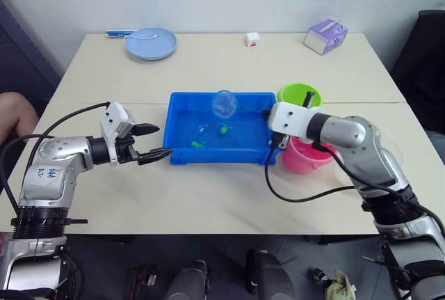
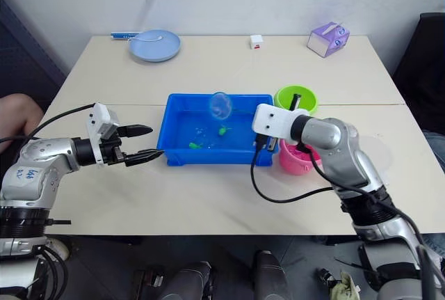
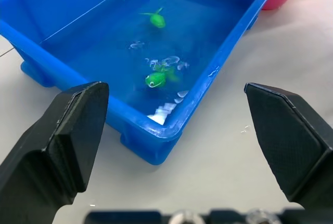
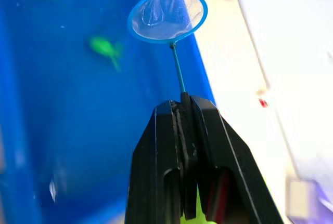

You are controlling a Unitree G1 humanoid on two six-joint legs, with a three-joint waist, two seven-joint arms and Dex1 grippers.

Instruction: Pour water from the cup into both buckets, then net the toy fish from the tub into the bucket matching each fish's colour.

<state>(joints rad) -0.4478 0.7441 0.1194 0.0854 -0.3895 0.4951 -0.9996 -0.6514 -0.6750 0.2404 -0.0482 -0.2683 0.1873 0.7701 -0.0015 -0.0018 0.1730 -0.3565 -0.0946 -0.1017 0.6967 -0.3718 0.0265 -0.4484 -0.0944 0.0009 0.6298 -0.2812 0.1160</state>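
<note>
The right gripper [image 4: 182, 104] pinches the net [image 4: 167, 15] by its thin stick, and the hoop hangs over the far side of the blue tub [image 1: 182, 155] (two green fish [image 3: 155, 79] float inside). The left gripper [image 1: 154, 141] is spread wide, just beside the tub.

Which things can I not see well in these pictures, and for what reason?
- Pink bucket: the right arm covers its inside in both eye views.
- Green bucket: the right gripper hides part of its inside.
- Net: the right end effector hides most of the handle.
- Tub: cut off at the left wrist view's edges.
</note>
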